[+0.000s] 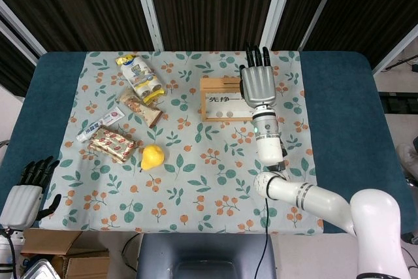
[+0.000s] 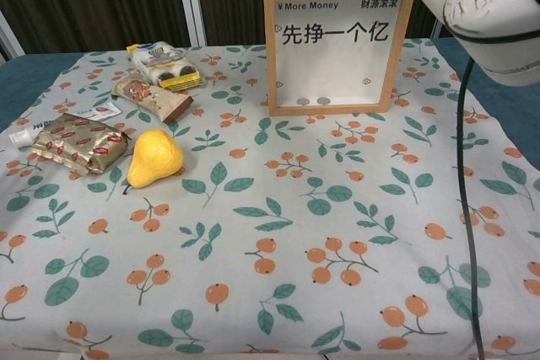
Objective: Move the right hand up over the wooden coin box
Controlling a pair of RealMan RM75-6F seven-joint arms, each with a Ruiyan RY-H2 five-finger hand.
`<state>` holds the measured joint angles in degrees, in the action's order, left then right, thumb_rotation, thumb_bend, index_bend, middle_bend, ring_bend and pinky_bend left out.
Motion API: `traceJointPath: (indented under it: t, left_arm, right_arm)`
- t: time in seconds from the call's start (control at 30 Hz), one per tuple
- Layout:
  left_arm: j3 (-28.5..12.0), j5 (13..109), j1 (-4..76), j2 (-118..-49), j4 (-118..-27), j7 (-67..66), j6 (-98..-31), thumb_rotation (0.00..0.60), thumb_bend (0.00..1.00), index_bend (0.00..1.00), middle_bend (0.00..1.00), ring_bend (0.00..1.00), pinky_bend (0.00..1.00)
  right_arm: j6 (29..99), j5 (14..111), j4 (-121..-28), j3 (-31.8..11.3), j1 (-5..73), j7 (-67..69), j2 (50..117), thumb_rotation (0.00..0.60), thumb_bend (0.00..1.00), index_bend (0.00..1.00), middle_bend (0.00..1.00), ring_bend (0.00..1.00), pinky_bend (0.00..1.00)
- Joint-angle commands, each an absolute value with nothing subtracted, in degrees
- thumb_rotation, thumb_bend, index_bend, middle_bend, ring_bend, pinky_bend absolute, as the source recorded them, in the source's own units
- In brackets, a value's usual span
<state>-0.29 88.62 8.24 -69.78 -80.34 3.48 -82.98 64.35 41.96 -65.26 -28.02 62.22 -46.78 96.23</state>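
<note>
The wooden coin box (image 1: 221, 98) stands upright on the floral cloth, its clear front (image 2: 337, 46) printed with Chinese characters and two coins lying at the bottom. My right hand (image 1: 258, 81) hovers above the box's right end, back toward the head camera, fingers straight and apart, holding nothing. In the chest view only its wrist, forearm and part of its black fingers show at the top right. My left hand (image 1: 25, 191) hangs off the table's front left corner, fingers apart and empty.
A yellow pear (image 1: 152, 157) lies left of centre on the cloth. Snack packets (image 1: 139, 78) (image 1: 112, 142), a snack bar (image 1: 141, 111) and a white tube (image 1: 100, 125) are spread over the left side. A black cable (image 2: 462, 166) hangs down the right side.
</note>
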Motion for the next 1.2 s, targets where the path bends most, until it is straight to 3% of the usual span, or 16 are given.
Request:
traceJointPath:
  t: [0.03,0.5,0.87,1.07,1.2]
  left_arm:
    - [-0.2,88.5,8.2,-69.8,-80.1,3.6,-82.8,0.6,0.4,0.0,0.0,0.0,0.0]
    - [-0.1,88.5,8.1,-69.7,-79.5,4.2,-82.7,0.6,0.4,0.0,0.0,0.0,0.0]
    - [-0.2,88.5,8.0,-69.7,-79.7,4.0,-82.8,0.6,0.4,0.0,0.0,0.0,0.0]
    - [-0.2,88.4,8.0,-69.7,-79.6,4.1,-82.8,0.6,0.4,0.0,0.0,0.0,0.0]
    - [-0.4,88.7,8.0,-69.5,-80.1,3.8,-83.3,0.6,0.4,0.0,0.0,0.0,0.0]
  right_arm:
    - [64.4,41.8,-64.8,-27.9,62.5,-46.7,96.6,0.6,0.61,0.77,0.12,0.0,0.0]
    - [63.8,41.2,-63.3,-27.1,63.3,-46.2,97.3,0.6,0.61,0.74,0.12,0.0,0.0]
    - [63.5,41.2,-65.8,-26.9,62.7,-44.9,95.7,0.6,0.61,0.1,0.12,0.0,0.0]
    - [64.8,42.5,-68.0,-26.9,61.8,-43.7,94.2,0.6,0.61,0.05,0.12,0.0,0.0]
    - [70.7,47.5,-77.1,-26.6,56.0,-39.3,86.7,0.6,0.61,0.05,0.13,0.0,0.0]
